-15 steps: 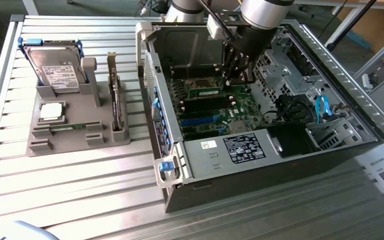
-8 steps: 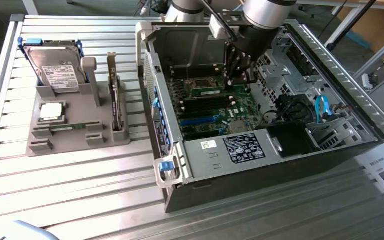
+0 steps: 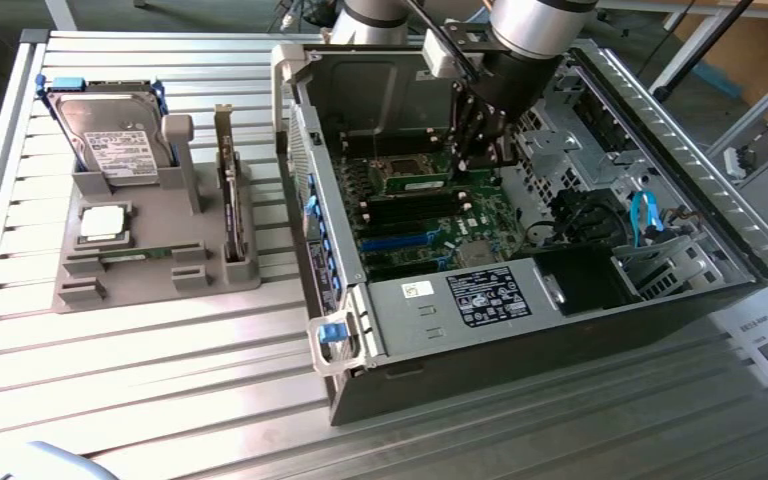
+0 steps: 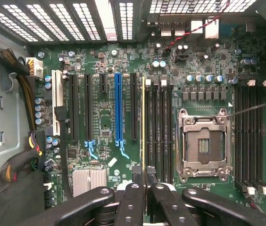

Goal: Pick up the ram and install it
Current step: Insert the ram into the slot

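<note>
holding the ram over the memory slots inside the open computer case: the pick-up looks done and the install step is in hand.
the gripper has its fingers pressed together on the stick's near end. the wrist view sees the stick edge-on as a thin line, parallel to the slots. it sits between the cpu socket and the blue expansion slot, over the slot furthest from the socket. whether its bottom edge is already in that slot cannot be told. by my judgement, seating it calls for keeping the stick upright and square to the slot, with the notch matched and the end latches open. the push should go straight down and evenly, because a tilted push could jam one end.
</note>
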{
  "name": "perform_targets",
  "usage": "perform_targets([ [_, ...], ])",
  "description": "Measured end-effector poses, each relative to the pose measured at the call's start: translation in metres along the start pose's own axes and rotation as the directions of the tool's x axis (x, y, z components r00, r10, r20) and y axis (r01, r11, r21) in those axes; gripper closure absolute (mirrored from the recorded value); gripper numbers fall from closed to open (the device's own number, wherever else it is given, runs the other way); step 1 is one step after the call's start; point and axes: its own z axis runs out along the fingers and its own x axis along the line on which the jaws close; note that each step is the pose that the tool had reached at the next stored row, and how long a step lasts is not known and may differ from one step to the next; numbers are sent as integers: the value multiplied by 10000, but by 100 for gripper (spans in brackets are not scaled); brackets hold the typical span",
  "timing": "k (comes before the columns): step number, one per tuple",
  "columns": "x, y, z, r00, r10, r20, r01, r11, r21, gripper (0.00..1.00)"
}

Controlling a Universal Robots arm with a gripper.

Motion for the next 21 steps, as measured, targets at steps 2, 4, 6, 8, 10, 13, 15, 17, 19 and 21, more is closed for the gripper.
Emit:
perform_targets([
  [2, -2, -1, 1, 10000, -1, 2, 1, 10000, 1, 88],
  [4, -13, -1, 3, 10000, -2, 0, 2, 10000, 0, 88],
  [6, -31, 0, 6, 10000, -1, 0, 1, 10000, 0, 88],
  [8, -52, 1, 11, 10000, -1, 0, 1, 10000, 0, 88],
  [10, -73, 2, 16, 10000, -1, 1, 1, 10000, 0, 88],
  [13, -104, 3, 23, 10000, -1, 1, 1, 10000, 0, 88],
  [15, -122, 5, 27, 10000, -1, 0, 1, 10000, 0, 88],
  [17, -135, 6, 30, 10000, -1, 0, 1, 10000, 0, 88],
  [19, -136, 6, 30, 10000, -3, -1, 3, 10000, 0, 88],
  [21, -136, 7, 32, 10000, -1, 0, 1, 10000, 0, 88],
])
